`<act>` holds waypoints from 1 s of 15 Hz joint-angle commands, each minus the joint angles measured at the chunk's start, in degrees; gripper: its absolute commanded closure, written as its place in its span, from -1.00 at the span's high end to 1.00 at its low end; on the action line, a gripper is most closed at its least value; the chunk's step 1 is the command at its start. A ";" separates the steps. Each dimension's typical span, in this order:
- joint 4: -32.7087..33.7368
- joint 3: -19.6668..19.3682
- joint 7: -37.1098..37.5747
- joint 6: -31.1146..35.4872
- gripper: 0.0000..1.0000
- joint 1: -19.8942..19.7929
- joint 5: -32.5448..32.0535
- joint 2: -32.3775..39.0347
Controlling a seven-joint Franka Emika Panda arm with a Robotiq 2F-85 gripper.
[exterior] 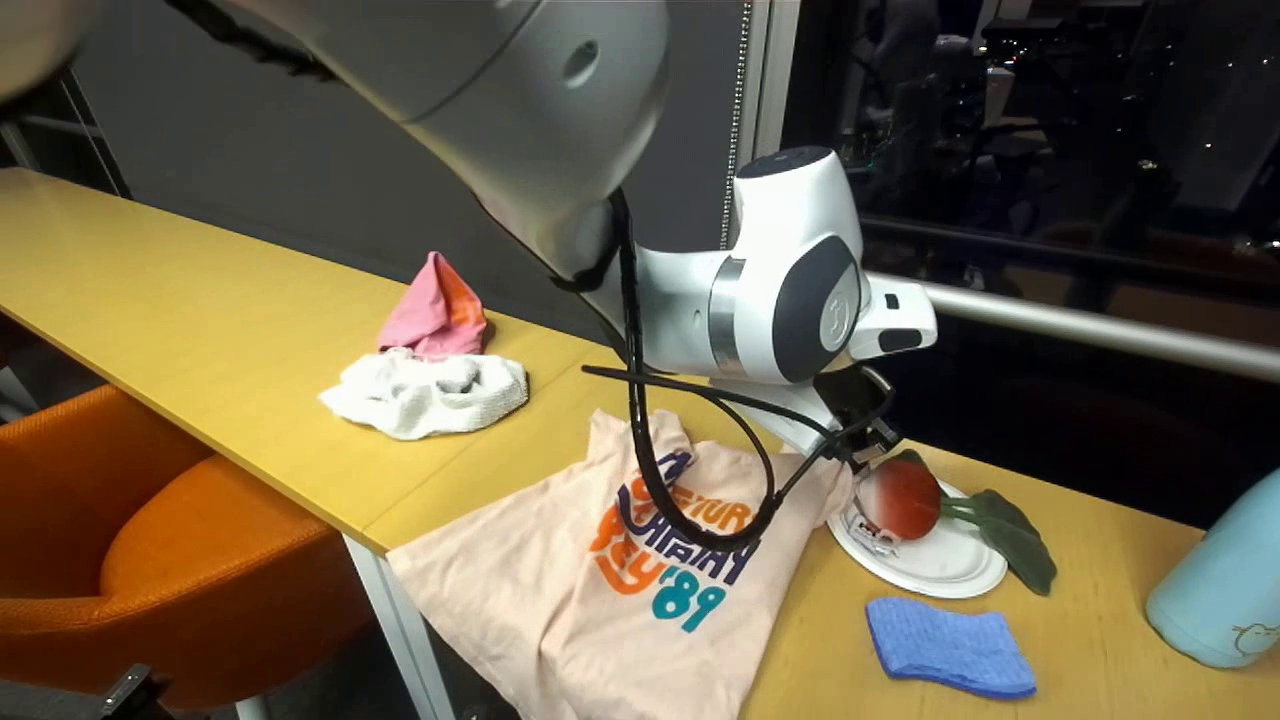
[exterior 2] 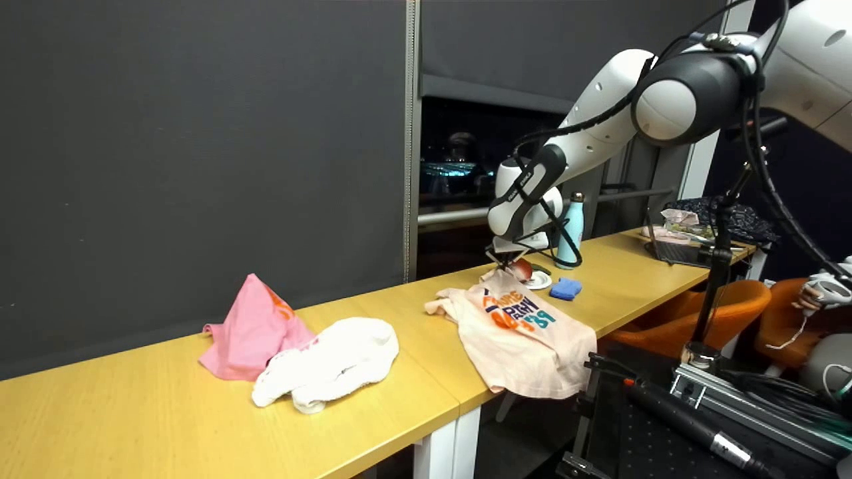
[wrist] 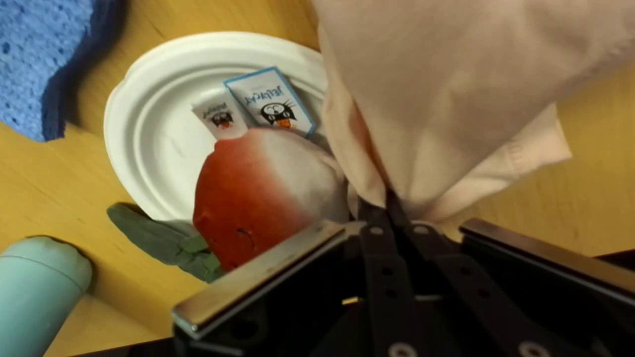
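Note:
A pale peach shirt point(exterior: 560, 590) with colourful lettering lies over the table and hangs past its front edge. It also shows in an exterior view point(exterior 2: 532, 352) and the wrist view point(wrist: 436, 99). My gripper point(wrist: 384, 204) is shut on a gathered fold of the shirt at its far end by the window, drawing the cloth into creases. In an exterior view the gripper point(exterior: 868, 452) is low beside a red and white plush vegetable point(exterior: 905, 500) with green leaves. The plush point(wrist: 258, 193) lies partly on a white plate point(wrist: 144, 124), close beside the fingers. Jellycat tags point(wrist: 278, 106) rest on the plate.
A blue sponge point(exterior: 950, 648) and a light blue bottle point(exterior: 1225, 580) stand near the plate. A white cloth point(exterior 2: 333, 362) and a pink cloth point(exterior 2: 246, 339) lie farther along the table. An orange chair point(exterior: 200, 540) stands at the front edge. A laptop point(exterior 2: 685, 253) is at the far end.

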 commanded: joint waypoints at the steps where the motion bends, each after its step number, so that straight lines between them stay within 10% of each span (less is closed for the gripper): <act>1: 9.99 -2.46 4.61 -4.04 -0.41 -0.19 -1.68 6.26; 11: 2.34 1.97 2.88 -4.18 0.99 6.00 0.41 -6.06; 15: -3.45 7.68 2.26 -0.65 1.00 7.63 -0.14 -9.58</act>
